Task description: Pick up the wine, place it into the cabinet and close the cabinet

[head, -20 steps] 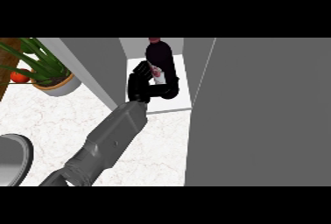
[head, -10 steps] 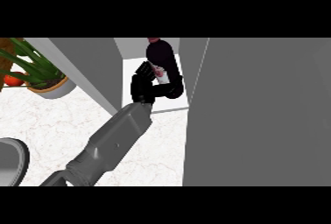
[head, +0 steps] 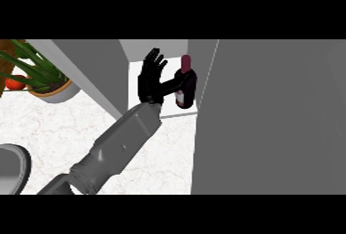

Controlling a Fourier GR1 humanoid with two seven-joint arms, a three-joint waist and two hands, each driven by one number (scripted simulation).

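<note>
The wine bottle (head: 186, 89), dark with a red cap, stands upright on the pale shelf (head: 177, 114) inside the cabinet, close to the wide grey panel (head: 270, 114) on its right. My left hand (head: 151, 82) is just left of the bottle, open, with fingers straight and pointing away from me. Its thumb stretches towards the bottle's side and seems to touch it. The grey forearm runs down to the view's lower left. My right hand does not show.
A slanted grey cabinet panel (head: 91, 73) borders the opening on the left. A potted green plant (head: 51, 89) with something red (head: 13, 83) beside it stands at the far left on the white marble counter (head: 54, 132). A grey rounded object (head: 10, 171) shows at the lower left edge.
The hand was curled round the bottle in the cabinet; its fingers have now straightened and come off it. The bottle stays standing on the shelf.
</note>
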